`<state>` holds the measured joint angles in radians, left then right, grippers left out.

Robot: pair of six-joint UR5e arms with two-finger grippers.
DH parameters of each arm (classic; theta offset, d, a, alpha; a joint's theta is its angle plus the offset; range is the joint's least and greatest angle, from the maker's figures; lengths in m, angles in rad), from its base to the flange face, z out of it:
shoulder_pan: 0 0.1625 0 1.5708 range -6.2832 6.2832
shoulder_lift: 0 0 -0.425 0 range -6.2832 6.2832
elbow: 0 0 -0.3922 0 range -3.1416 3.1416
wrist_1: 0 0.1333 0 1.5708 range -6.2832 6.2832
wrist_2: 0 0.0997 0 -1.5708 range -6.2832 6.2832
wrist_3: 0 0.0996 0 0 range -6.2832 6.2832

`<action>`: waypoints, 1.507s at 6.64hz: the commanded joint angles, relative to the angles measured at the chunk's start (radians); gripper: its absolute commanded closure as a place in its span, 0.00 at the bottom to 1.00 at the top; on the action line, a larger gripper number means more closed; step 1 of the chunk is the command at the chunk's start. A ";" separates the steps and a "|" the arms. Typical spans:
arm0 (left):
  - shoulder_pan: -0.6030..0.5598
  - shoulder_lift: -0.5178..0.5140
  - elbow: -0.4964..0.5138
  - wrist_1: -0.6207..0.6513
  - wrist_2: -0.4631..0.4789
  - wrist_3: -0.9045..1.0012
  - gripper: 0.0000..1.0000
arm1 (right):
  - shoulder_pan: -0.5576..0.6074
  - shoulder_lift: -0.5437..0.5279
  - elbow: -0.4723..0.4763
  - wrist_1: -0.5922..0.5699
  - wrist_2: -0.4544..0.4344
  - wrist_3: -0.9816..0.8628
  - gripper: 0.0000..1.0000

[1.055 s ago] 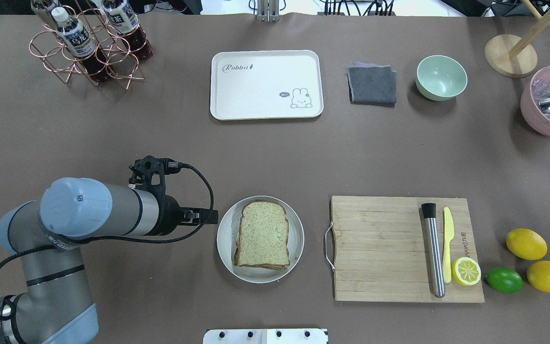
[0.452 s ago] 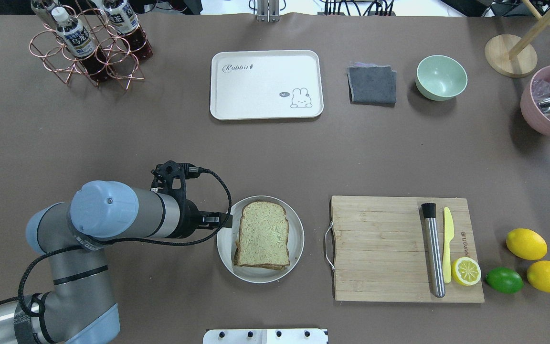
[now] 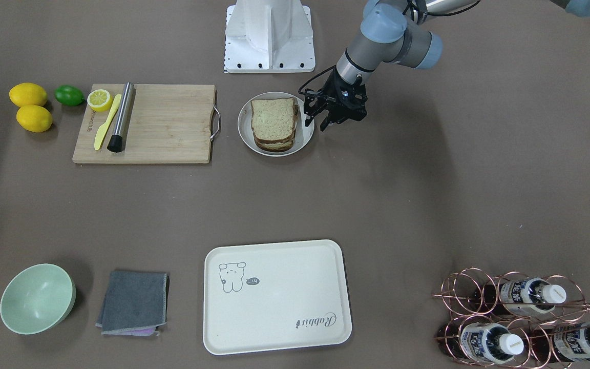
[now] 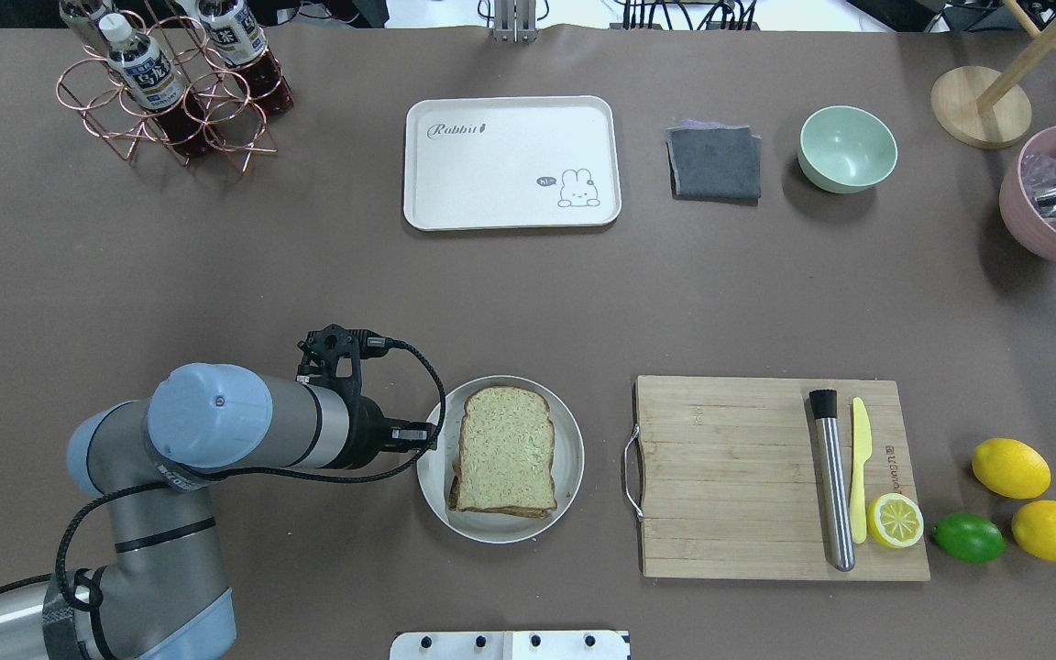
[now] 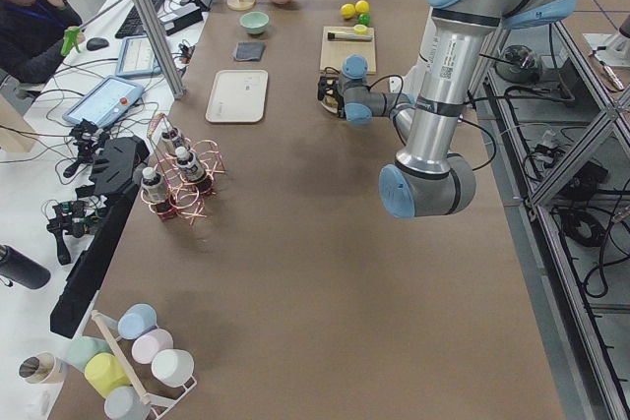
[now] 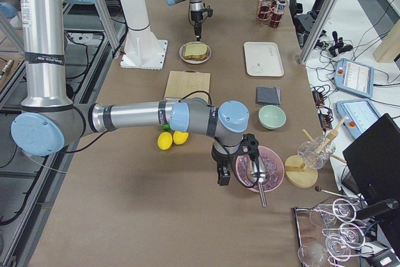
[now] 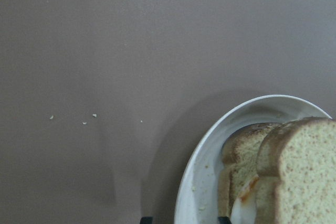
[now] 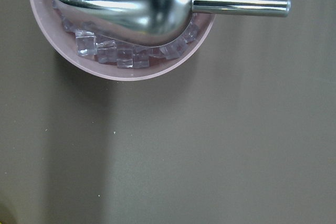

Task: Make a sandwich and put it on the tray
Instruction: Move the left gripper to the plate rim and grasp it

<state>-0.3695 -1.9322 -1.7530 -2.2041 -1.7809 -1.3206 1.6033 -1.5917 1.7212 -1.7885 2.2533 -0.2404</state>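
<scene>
The sandwich (image 4: 505,449), two speckled bread slices with egg showing between them, lies on the round grey-white plate (image 4: 572,458) at the table's front middle. It also shows in the front-facing view (image 3: 273,122) and the left wrist view (image 7: 299,171). My left gripper (image 4: 430,433) is open at the plate's left rim (image 7: 205,161), its jaws either side of the rim, holding nothing. The cream tray (image 4: 510,160) sits bare at the far middle. My right gripper (image 6: 222,176) hangs beside the pink bowl; I cannot tell whether it is open or shut.
A wooden cutting board (image 4: 730,477) with a metal muddler, yellow knife and lemon half lies right of the plate. Lemons and a lime (image 4: 968,537) lie beyond it. A grey cloth (image 4: 714,163), green bowl (image 4: 847,148), bottle rack (image 4: 170,82) and pink ice bowl (image 4: 1055,197) line the far side.
My left arm has moved right, bringing its gripper from short of the plate up to the plate's left rim. The right gripper's tip has left the overhead view's right edge.
</scene>
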 commanded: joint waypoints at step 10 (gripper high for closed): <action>-0.283 -0.132 0.146 -0.077 -0.297 0.006 1.00 | 0.001 -0.014 -0.002 0.015 -0.046 -0.002 0.00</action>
<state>-0.5578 -2.0148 -1.6682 -2.2794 -1.9725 -1.3136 1.6046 -1.6042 1.7199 -1.7742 2.2147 -0.2423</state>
